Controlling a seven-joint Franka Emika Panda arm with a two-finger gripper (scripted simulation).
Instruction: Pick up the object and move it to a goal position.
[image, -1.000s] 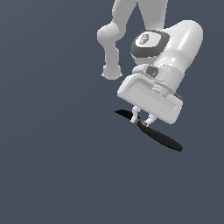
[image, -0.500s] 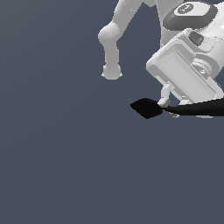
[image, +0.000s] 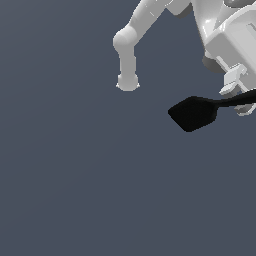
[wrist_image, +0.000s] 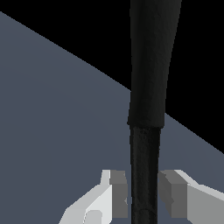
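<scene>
- Plain slate-grey ground (image: 75, 175) fills nearly the whole exterior view, with no marks or texture on it.
- At the far side, toward the middle of that view, the white arm (image: 127, 55) stands on its round base and bends up and over toward the exterior view's right.
- The arm's bulky white wrist housing sits in the upper right corner of the exterior view, cut off by the frame edge.
- Below that housing the gripper (image: 239, 95) reaches down at the right edge; only part of it shows there.
- The object (image: 192, 112), an all-black utensil, is held off the ground: its flat rounded-square blade points toward the exterior view's left and its thin handle runs right into the gripper.
- No shadow or contact with the ground shows beneath the blade.
- In the wrist view the object (wrist_image: 146, 131) runs as a dark rod away from the camera, widening farther out.
- There the gripper (wrist_image: 144, 192) has its two pale fingers (wrist_image: 116, 192) pressed against either side of the handle, so they are clenched on the object.
- Beyond the grey ground, the wrist view shows only flat black background.
- Nothing else lies near the object, and nothing stands between it and the open ground to the left.
</scene>
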